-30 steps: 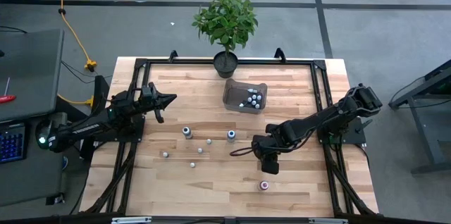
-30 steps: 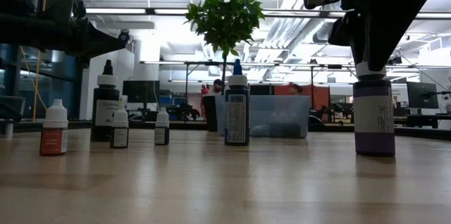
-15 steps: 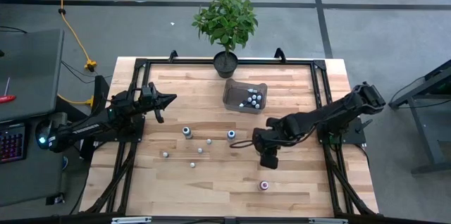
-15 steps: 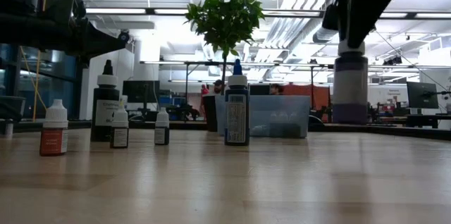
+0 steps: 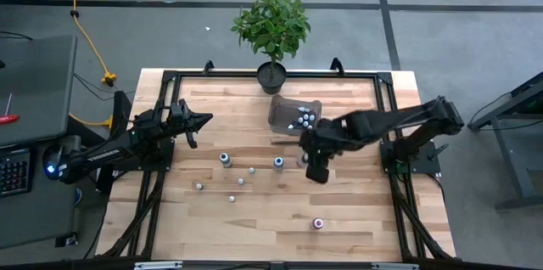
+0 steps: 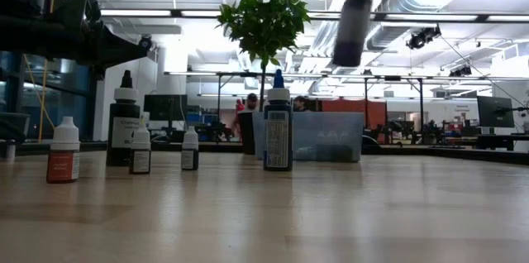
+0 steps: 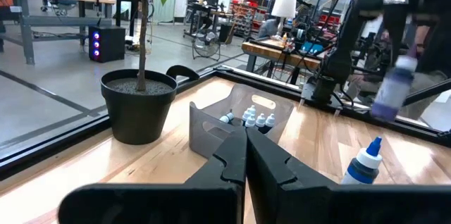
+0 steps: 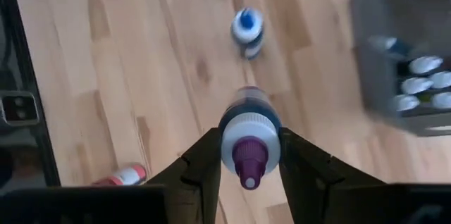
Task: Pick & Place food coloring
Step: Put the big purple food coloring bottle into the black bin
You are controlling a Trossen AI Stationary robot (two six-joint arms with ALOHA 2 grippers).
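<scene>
- Purple-capped bottle (image 8: pixel 248 146) of food coloring has left the table over the last second: the right gripper (image 5: pixel 315 168) stays clamped on it and has carried it toward the clear bin (image 5: pixel 283 118), so the drop is likely next.
- Left gripper (image 5: pixel 202 120) waits, fingers together, well left of the bin.
- Several bottles (image 5: pixel 226 160) stand loose before the bin; one (image 5: pixel 318 223) lies farther out.
- Hard to make out: the low view cuts off the right gripper's fingers.
</scene>
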